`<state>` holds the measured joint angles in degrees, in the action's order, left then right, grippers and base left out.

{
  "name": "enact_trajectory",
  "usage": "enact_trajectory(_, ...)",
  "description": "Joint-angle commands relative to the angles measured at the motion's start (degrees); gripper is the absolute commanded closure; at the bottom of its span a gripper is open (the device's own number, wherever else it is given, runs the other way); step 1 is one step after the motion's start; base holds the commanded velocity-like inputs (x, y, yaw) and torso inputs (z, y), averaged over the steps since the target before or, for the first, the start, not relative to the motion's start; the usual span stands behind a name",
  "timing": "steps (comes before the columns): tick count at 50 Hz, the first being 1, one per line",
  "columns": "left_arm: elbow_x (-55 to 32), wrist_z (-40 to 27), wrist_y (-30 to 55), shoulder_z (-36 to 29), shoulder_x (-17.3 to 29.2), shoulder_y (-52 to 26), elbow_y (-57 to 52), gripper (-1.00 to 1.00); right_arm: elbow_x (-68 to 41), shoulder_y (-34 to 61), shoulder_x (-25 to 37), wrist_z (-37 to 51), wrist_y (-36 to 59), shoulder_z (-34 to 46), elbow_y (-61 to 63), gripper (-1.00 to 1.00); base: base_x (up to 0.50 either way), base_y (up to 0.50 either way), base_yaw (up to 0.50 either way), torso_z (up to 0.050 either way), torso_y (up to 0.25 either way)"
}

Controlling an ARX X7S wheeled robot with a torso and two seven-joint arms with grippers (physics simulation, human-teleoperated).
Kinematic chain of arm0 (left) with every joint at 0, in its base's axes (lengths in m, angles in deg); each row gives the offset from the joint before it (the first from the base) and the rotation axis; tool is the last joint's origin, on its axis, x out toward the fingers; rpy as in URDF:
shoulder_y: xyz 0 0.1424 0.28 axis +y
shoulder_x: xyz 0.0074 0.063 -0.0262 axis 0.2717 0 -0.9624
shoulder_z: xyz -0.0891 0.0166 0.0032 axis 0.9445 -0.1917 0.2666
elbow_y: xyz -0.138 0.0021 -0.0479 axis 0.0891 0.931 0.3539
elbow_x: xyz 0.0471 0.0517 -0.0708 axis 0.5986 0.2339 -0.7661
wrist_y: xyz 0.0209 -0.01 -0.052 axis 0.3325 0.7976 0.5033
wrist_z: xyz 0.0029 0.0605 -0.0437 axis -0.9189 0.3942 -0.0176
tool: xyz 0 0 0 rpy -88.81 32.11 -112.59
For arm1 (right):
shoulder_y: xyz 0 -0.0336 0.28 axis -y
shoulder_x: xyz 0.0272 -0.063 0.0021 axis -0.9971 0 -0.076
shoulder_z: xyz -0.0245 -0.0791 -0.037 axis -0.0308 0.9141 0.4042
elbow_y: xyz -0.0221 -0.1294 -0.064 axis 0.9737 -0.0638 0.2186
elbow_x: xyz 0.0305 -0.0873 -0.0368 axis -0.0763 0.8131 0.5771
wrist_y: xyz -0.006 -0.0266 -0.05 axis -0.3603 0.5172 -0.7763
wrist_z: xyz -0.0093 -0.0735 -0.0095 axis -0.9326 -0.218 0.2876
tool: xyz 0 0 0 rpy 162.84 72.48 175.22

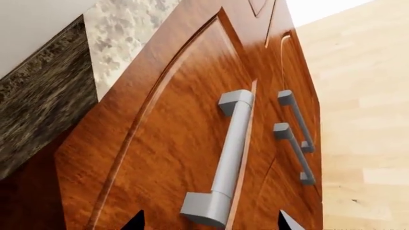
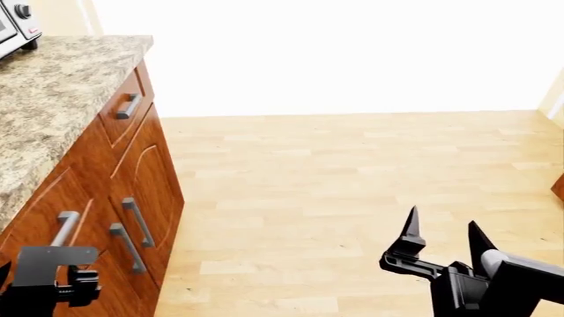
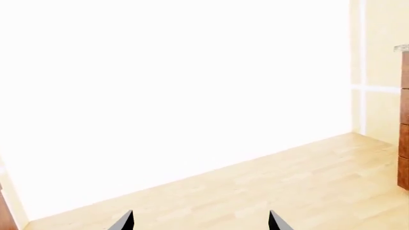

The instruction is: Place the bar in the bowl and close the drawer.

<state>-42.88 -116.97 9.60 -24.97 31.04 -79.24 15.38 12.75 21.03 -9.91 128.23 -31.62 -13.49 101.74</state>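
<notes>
The bar and the bowl are out of view. The drawer point(image 2: 123, 111) is the top front of the reddish-brown cabinet, with a horizontal grey handle point(image 2: 129, 105); it looks flush with the cabinet face. My left gripper point(image 1: 211, 222) is open and close to a cabinet door. The lower end of that door's grey handle point(image 1: 227, 163) lies between the fingertips, and I cannot tell whether they touch it. My left arm point(image 2: 49, 281) shows low at the cabinet front. My right gripper point(image 2: 440, 221) is open and empty above the wood floor, and the right wrist view shows the open gripper point(image 3: 201, 223) over floor.
A speckled granite counter point(image 2: 44, 112) tops the cabinet, with a toaster's corner point(image 2: 16, 23) at its far end. Two more vertical door handles point(image 2: 132, 234) sit beside the one near my left gripper. Light wood floor point(image 2: 352, 185) stretches to the right, and a brown cabinet edge point(image 3: 403, 120) stands beyond.
</notes>
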Motion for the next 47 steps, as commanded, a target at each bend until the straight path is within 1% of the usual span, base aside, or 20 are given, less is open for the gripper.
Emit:
enact_trajectory(1, 9.5, -3.2, 3.2, 4.3, 4.0, -1.6, 3.5, -1.0, 0.4, -0.6, 0.2, 0.1, -0.3, -0.3, 0.1, -1.0, 0.0, 0.0, 0.0, 0.0, 0.0)
enact_trajectory(11, 11.4, -2.7, 3.2, 2.0, 4.3, -4.2, 7.8, -1.0, 0.5, -0.9, 0.1, 0.1, -0.4, -0.5, 0.2, -1.0, 0.0, 0.0, 0.0, 0.001, 0.002)
enact_trajectory(30, 11.0, -3.2, 3.7, 4.0, 5.4, -2.8, 8.2, -1.0, 0.6, -1.2, -0.3, -0.2, -0.2, -0.7, 0.2, -1.0, 0.0, -0.01, 0.0, 0.001, 0.001)
enact_trajectory(47, 11.8, -3.1, 4.9, 3.3, 6.0, -4.3, 8.9, -1.0, 0.4, -1.1, -0.2, -0.5, 0.3, -1.2, 0.6, -1.0, 0.01, 0.01, 0.0, 0.001, 0.0)
